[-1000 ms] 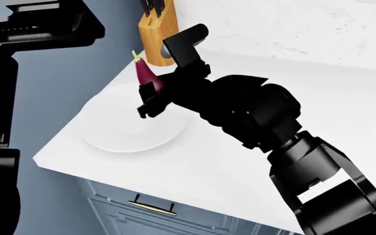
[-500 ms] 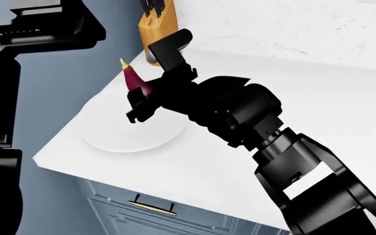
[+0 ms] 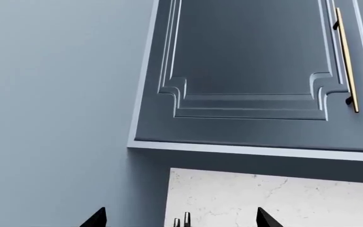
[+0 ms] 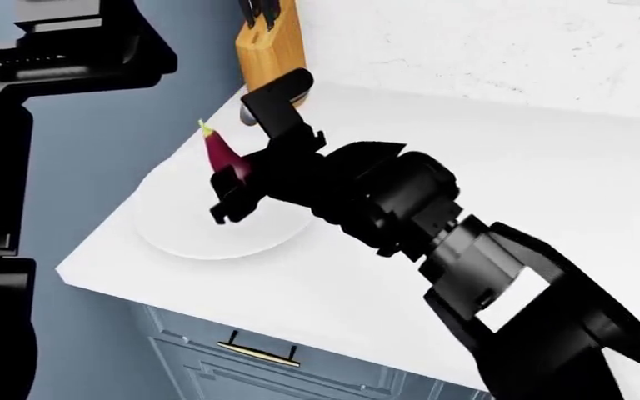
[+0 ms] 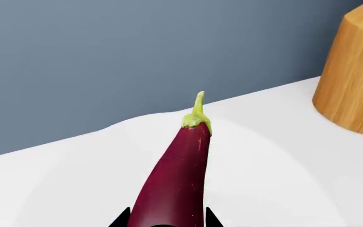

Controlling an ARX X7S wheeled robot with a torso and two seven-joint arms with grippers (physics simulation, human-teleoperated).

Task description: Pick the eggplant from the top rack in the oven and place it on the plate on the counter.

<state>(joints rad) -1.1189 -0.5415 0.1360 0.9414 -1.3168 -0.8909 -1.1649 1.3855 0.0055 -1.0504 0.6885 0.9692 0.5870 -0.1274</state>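
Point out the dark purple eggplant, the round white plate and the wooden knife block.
Dark purple eggplant (image 5: pixel 172 179): right wrist view, mid body.
Round white plate (image 4: pixel 187 237): head view, bare front left part.
Wooden knife block (image 4: pixel 272 54): head view, front face.

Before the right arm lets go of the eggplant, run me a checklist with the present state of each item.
1. Eggplant held by right gripper: ok.
2. Eggplant over the plate: ok, head view shows it above the plate.
3. Eggplant low enough to release: cannot tell, gap to plate is unclear.
4. Plate free of other items: ok.
5. Knife block clear of the drop spot: ok, behind the plate.
6. Left gripper away from the plate: ok, it faces an upper cabinet.
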